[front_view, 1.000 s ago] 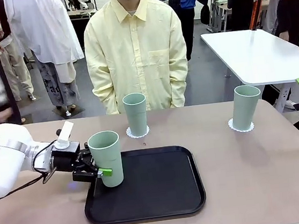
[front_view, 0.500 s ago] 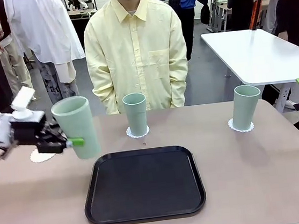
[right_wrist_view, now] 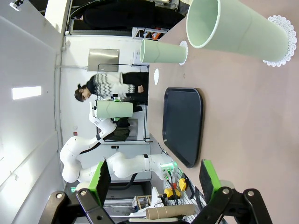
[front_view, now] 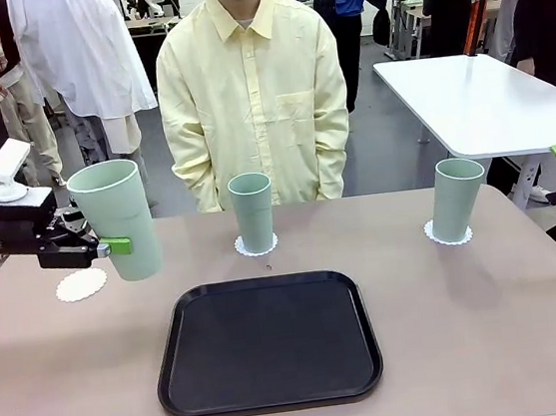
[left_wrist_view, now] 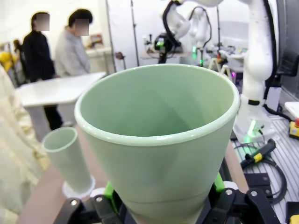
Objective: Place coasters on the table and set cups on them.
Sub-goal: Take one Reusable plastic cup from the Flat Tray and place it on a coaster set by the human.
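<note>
A tray (front_view: 267,345) lies at the middle of the table (front_view: 492,324), toward its near edge. Behind it, by the far edge, a cup (front_view: 252,212) stands on a coaster (front_view: 256,246). Another cup (front_view: 456,199) stands on a coaster (front_view: 448,237) near the far right corner. A bare coaster (front_view: 81,285) lies by the left edge, with a third cup (front_view: 118,232) in the air just beside it.

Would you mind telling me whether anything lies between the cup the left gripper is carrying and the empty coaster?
Nothing visible does. The left gripper holds the cup in the air just right of the empty coaster, and the table between them is bare. The tray sits off to the side.
</note>
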Tool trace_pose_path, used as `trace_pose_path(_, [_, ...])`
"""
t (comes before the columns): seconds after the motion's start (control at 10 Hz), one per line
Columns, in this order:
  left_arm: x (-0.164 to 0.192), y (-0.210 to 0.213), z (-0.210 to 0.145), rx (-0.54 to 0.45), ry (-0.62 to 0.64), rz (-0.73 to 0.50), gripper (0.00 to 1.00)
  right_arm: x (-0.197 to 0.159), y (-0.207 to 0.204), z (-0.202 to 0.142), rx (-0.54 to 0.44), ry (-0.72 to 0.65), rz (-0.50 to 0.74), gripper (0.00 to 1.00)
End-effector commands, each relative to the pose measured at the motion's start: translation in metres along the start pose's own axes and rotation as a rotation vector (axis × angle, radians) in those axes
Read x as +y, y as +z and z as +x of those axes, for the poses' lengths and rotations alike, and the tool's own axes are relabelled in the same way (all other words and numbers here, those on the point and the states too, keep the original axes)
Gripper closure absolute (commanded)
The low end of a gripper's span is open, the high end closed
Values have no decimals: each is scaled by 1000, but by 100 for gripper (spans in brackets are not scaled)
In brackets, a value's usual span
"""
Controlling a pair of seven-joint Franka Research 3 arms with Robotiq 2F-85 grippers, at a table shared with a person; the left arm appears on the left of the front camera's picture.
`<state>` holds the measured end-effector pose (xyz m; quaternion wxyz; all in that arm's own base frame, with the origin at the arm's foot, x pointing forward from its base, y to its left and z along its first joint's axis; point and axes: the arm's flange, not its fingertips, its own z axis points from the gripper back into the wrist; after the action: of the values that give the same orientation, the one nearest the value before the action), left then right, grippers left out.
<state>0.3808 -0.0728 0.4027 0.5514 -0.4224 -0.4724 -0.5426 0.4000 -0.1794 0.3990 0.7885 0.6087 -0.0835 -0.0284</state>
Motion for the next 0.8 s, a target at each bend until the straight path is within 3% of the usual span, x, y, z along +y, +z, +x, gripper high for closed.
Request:
trace_pose_path(0.0, [0,-2,-1,-3,-8,-6,74,3,0,-1,-3,-10,-2,0])
trace_pose_path(0.1, [0,0,0,0,0,0,15,3,0,-1,-3,-10,-2,0])
trace_pose_path(0.3, [41,34,-18,8,-32,77,15,3,0,-1,-3,-10,-2,0])
trace_pose_path(0.7, [103,105,-45,14,41,285,15,3,0,-1,-3,-10,-2,0])
